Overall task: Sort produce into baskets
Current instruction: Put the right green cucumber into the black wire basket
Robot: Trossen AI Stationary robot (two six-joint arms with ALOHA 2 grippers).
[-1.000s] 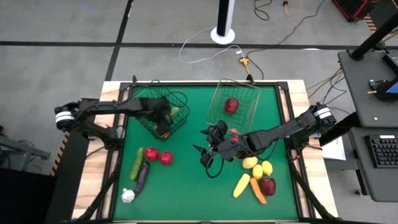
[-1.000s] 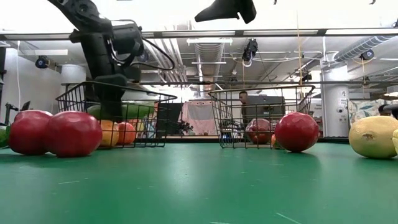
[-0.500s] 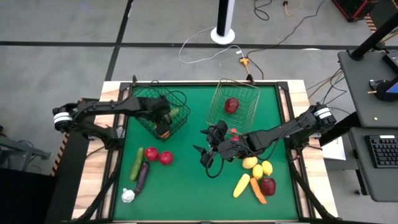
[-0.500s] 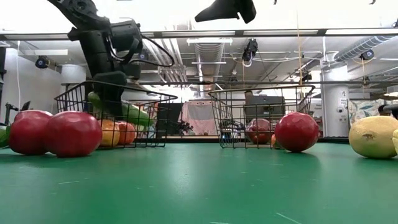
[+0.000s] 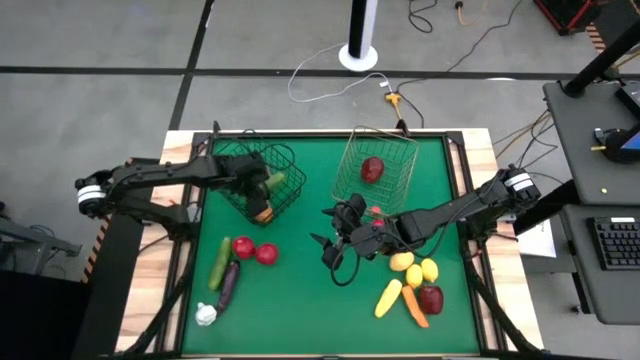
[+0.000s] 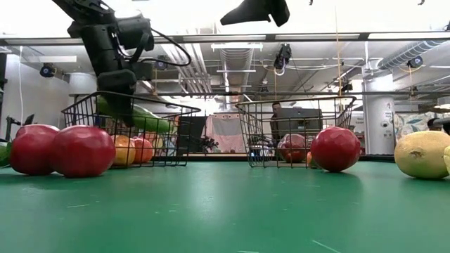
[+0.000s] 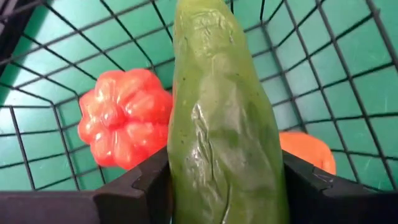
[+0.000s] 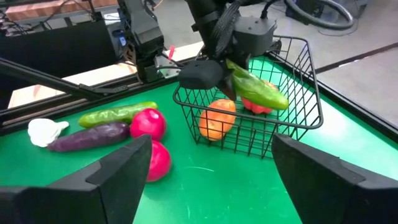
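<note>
While the left claw (image 5: 262, 184) clamps a bumpy green cucumber (image 7: 221, 118) over the dark wire-mesh basket (image 5: 288, 166) — ribbed orange pumpkin (image 7: 124, 117) beneath — the right claw (image 5: 328, 247) hovers mid-tabletop (image 5: 300, 300), fingers spread, empty.

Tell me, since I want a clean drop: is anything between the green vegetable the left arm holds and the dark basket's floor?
The left pincer grips the green vegetable over the dark basket. An orange-red pumpkin and another orange piece lie on the floor to either side; the vegetable hides what lies straight beyond it.
</note>
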